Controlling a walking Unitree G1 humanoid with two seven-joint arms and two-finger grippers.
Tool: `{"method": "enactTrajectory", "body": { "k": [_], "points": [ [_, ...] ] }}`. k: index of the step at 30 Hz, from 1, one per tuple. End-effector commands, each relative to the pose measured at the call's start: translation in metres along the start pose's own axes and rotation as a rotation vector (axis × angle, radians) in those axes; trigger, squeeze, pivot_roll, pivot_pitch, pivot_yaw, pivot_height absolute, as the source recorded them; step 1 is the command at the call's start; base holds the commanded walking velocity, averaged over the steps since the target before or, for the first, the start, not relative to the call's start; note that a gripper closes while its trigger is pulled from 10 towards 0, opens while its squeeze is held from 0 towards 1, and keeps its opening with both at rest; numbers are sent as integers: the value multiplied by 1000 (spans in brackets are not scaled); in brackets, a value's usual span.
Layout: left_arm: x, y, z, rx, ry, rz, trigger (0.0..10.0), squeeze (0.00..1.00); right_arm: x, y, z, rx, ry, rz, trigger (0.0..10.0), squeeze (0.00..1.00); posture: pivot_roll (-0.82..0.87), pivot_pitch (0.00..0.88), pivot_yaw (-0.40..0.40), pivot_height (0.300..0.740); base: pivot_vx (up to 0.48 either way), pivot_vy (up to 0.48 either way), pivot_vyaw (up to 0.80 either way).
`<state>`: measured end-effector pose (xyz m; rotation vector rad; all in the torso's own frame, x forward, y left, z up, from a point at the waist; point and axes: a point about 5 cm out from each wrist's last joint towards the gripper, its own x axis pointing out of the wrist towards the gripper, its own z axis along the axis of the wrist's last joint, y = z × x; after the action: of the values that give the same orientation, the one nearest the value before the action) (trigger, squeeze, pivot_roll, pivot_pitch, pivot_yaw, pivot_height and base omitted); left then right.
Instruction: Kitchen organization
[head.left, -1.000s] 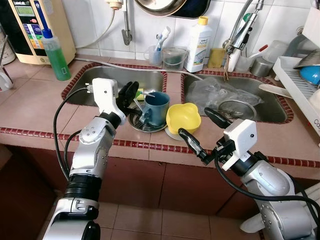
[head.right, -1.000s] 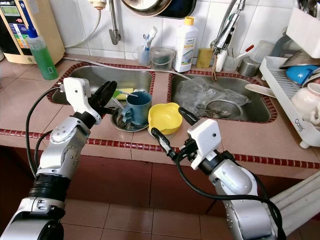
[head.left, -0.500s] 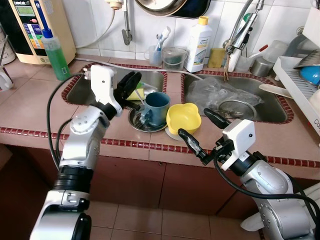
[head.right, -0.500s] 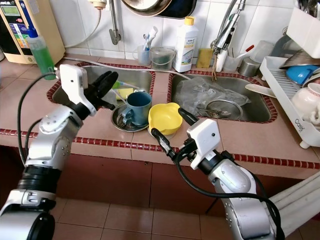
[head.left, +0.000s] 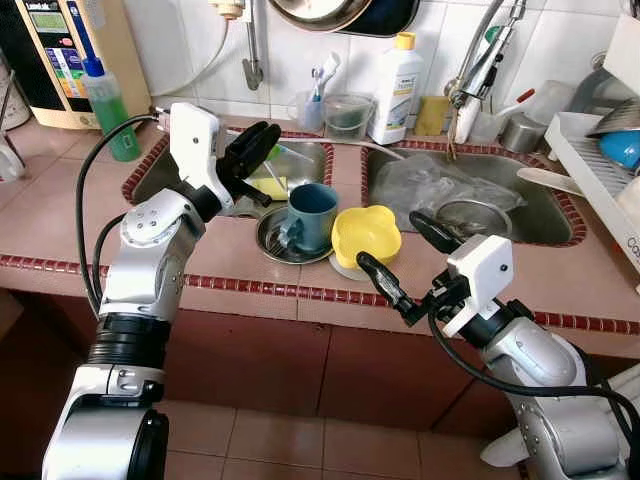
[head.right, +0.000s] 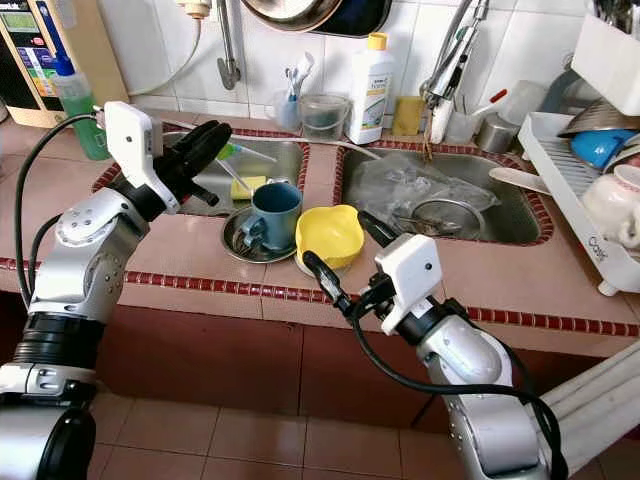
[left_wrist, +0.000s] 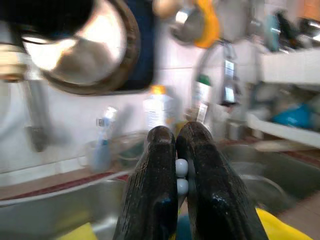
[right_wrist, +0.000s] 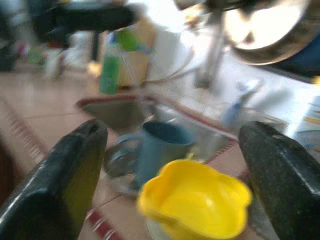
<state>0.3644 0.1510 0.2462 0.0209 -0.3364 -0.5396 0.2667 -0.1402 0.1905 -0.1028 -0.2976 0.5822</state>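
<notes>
The left end effector (head.left: 262, 140) is raised over the left sink (head.left: 300, 160) with its black fingers pressed together on nothing, its wrist view blurred, though a white bottle (left_wrist: 159, 112) and hanging pans can be made out behind them. The right end effector (head.left: 395, 255) hangs at the table (head.left: 60, 215) edge with its fingers spread wide apart, just before the yellow bowl (head.left: 366, 234), which partly covers a dish under it. Beside the bowl a blue mug (head.left: 310, 214) stands on a metal plate (head.left: 275, 245), and the right sink (head.left: 500, 205) holds crumpled clear plastic that is hard to read.
</notes>
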Motion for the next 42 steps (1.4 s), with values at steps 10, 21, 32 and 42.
{"method": "enactTrajectory", "body": {
  "k": [10, 21, 32, 42],
  "points": [
    [-21, 12, -14, -57, -26, 319, 10000, 0, -1, -46, 21, 50, -150, -315, 10000, 0, -136, 0, -22, 740, 0, 0, 0],
    [-34, 6, -30, -31, 27, 352, 10000, 0, -6, -56, 13, 33, -122, -410, 10000, 0, -120, 0, -36, 740, 0, 0, 0],
    [-38, 12, -26, -24, 24, 355, 10000, 0, -6, -50, 10, 31, -120, -397, 10000, 0, -115, 0, -25, 740, 0, 0, 0],
    [-36, 11, -23, -38, 11, 343, 10000, 0, -8, -50, 12, 30, -126, -396, 10000, 0, -123, 0, -22, 740, 305, 0, 0]
  ]
}}
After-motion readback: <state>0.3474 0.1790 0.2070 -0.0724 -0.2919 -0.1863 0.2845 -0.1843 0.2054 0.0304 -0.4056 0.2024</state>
